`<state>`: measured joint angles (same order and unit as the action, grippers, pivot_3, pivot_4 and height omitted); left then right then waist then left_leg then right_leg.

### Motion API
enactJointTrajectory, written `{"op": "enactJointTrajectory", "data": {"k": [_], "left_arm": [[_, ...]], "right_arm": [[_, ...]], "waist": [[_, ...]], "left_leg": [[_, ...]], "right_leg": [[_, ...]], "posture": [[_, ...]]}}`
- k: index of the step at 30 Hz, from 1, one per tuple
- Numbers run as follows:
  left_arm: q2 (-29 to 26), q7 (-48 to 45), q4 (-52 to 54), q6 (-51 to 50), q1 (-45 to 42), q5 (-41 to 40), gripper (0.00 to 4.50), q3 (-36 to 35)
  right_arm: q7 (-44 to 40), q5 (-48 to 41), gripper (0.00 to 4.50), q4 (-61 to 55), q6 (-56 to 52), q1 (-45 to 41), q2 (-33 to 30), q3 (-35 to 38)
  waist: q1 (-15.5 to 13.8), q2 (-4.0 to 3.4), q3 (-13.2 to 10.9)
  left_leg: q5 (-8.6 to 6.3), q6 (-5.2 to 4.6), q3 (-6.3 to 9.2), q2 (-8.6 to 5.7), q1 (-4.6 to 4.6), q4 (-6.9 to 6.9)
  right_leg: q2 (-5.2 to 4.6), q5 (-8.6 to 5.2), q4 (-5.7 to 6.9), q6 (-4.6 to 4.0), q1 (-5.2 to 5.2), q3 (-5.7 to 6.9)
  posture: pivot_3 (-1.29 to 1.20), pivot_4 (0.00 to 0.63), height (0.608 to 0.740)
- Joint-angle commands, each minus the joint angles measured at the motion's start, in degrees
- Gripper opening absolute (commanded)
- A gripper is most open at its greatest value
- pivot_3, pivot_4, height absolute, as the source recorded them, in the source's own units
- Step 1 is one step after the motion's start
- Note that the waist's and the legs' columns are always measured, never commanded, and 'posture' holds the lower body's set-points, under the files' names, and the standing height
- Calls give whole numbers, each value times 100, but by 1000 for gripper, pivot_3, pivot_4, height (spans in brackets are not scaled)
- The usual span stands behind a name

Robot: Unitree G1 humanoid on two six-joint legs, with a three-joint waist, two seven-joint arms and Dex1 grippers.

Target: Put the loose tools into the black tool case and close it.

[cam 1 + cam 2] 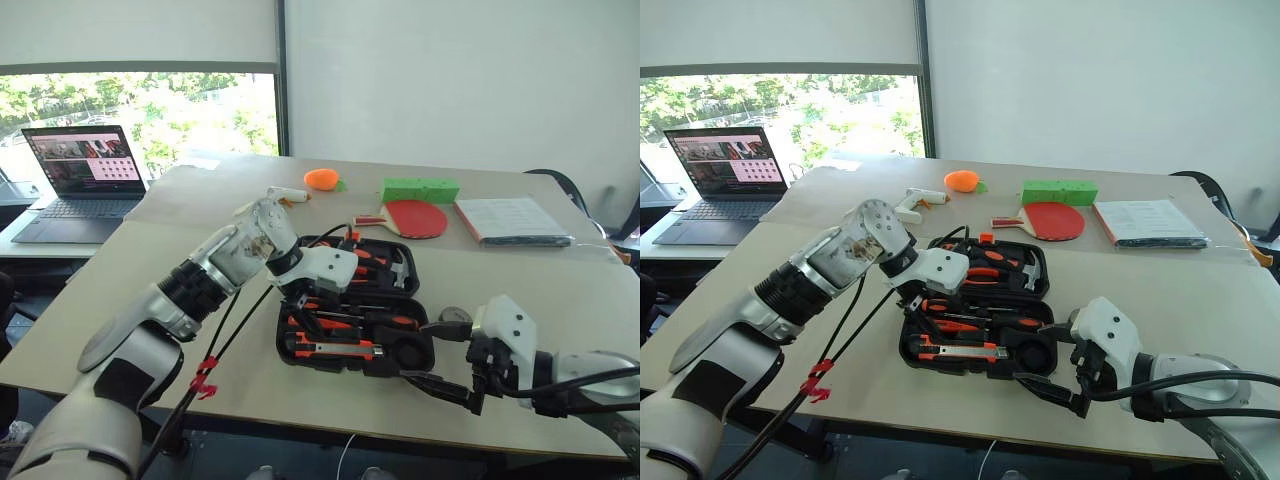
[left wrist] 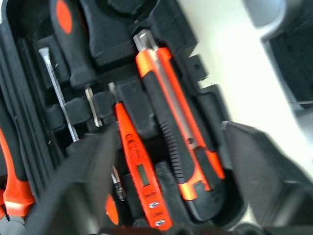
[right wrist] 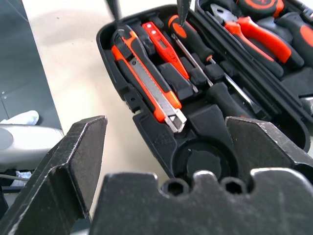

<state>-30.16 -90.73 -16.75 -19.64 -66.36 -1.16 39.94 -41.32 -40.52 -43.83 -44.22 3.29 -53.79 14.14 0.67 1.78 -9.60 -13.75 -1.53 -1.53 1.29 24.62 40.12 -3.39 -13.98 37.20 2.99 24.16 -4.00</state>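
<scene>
My two head views look forward and down over the table (image 1: 560, 290), both on the open black tool case (image 1: 300, 345). My wrist views sit close above that case, sharing its utility knife (image 2: 178, 132) and front tray.

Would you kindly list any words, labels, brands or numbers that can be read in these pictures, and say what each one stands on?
No text can be read as it stands.
Laptop screen: a window with small pictures, too small to read.
White booklet: printed lines, too small to read.
Orange tester screwdriver in the black tool case: small marks near its little window, blurred.
Case moulding beside the utility knife: an embossed mark, illegible.
</scene>
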Motion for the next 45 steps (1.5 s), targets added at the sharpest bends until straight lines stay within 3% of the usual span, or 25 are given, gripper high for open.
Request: {"op": "enactJointTrajectory", "data": {"k": [1,5,26,37,43,45], "left_arm": [[154,25,91,77,70,98,1464,-144],[214,20,111,190,177,258,80,-133],[505,313,-332,692,457,1016,80,14],[518,567,-979,1267,714,1464,80,125],[564,482,-855,1202,855,1351,80,-16],[723,422,-600,838,872,961,80,-321]], "right_arm": [[-32,22,4500,-56,132,-55,18,96],[-22,-5,4500,-78,112,-43,33,123],[75,-185,4500,-117,-5,-83,102,151],[103,-235,4500,-194,-13,-32,90,138],[82,-232,4500,-186,-11,-38,75,133],[64,-214,4500,-130,-5,-72,65,122]], "waist": [[0,0,0],[0,0,0],[-15,-1,1],[-35,-7,10],[-27,-26,27],[-18,-28,28]], "left_leg": [[0,0,0,0,2,0],[0,0,2,0,2,0],[0,0,2,-1,-3,5],[0,0,-3,-3,-85,9],[0,0,-2,-2,-89,10],[0,0,-2,-3,-89,10]], "right_leg": [[0,0,0,0,2,0],[0,0,0,0,1,0],[0,1,1,2,-8,0],[-2,-6,-13,20,-104,0],[-1,-5,-13,19,-109,-2],[-1,-6,-13,19,-109,-2]], "posture": [[0,150,736],[0,150,736],[0,150,736],[0,150,736],[0,150,736],[0,150,736]]}}
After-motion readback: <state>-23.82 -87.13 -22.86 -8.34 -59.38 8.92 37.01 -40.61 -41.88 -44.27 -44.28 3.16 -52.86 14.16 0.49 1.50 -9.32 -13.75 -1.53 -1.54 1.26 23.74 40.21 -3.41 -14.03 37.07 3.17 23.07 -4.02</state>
